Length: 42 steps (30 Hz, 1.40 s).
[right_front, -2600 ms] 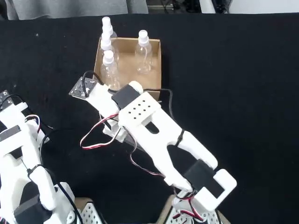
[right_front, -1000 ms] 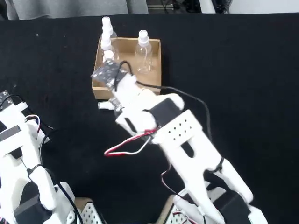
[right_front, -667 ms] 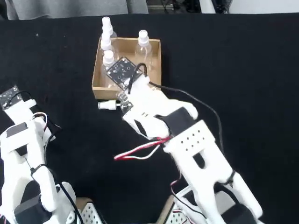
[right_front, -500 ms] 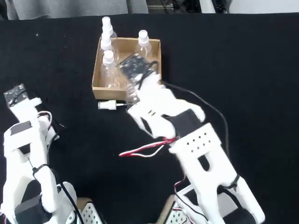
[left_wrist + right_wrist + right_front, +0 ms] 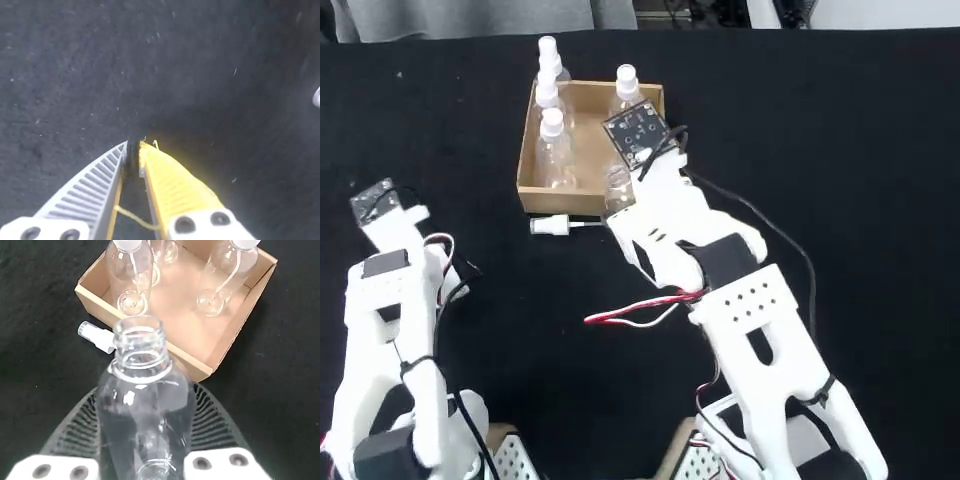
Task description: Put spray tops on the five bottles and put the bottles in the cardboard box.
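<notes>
Right gripper has carried its clamped, capless bottle up to the box; left gripper, closed and empty, has advanced.

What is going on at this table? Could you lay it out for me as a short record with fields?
Box: cardboard, open at the top, on a black table
Capped bottles: upright in the box
Open bottle: no top, held by the right gripper at the box's near wall
Spray top: lying loose on the table, just outside the box
Left gripper: shut, holding nothing, over bare table
Left to do: fit the loose top on the open bottle, then put that bottle in the box
</notes>
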Each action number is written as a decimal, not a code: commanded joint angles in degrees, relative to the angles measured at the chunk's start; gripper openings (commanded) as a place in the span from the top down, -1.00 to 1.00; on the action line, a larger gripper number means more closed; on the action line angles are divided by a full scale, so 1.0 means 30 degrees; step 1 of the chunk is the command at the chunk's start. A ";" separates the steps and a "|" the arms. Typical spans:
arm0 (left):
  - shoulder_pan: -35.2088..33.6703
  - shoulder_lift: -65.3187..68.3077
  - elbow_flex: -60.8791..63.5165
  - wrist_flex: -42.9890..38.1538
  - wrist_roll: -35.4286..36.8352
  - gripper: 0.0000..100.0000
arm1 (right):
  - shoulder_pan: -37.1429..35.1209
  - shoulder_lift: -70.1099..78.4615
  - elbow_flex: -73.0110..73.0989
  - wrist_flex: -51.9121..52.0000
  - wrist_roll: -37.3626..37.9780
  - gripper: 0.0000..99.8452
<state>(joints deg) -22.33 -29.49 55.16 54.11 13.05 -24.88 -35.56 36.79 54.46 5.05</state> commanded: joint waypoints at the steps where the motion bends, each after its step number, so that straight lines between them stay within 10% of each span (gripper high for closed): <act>1: 0.1480 -0.1846 -0.1011 0.0440 0.1172 0.94 | 0.0410 -0.0777 0.0190 -0.1348 -0.0147 0.91; 20: 0.8132 -0.5568 -0.1538 0.1553 0.2930 0.94 | 0.0703 -0.0894 0.0396 -0.1670 -0.0147 0.91; 42: 0.8513 -0.1993 -0.5143 0.1612 0.6652 0.67 | 0.1963 -0.0894 0.0278 -0.1817 -0.0147 0.91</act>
<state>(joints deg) 2.55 -41.19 46.11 58.59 30.81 -20.04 -35.56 38.46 51.03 4.97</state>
